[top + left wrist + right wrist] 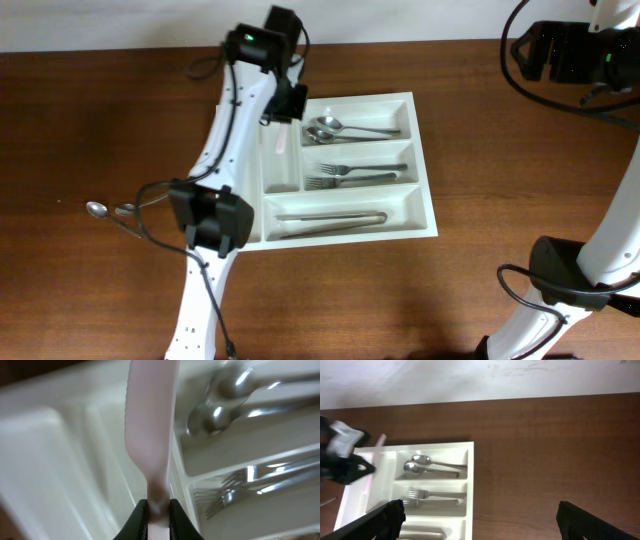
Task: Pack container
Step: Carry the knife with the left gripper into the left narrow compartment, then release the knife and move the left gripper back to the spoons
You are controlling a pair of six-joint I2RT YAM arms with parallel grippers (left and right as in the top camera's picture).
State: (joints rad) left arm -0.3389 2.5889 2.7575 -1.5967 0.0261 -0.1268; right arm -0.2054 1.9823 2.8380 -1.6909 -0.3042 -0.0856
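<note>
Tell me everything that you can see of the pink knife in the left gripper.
The knife is pale pink and looks like plastic. Its broad blade, serrated along one edge, narrows to a slim handle. The left gripper is shut on the handle. The knife hangs over a narrow compartment of the white container; whether it touches the container is unclear.

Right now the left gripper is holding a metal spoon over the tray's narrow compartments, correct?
Not a metal spoon. The left gripper is shut on a pale pink plastic knife, held over the narrow compartments of the cutlery tray. The left wrist view shows its serrated edge.
</note>
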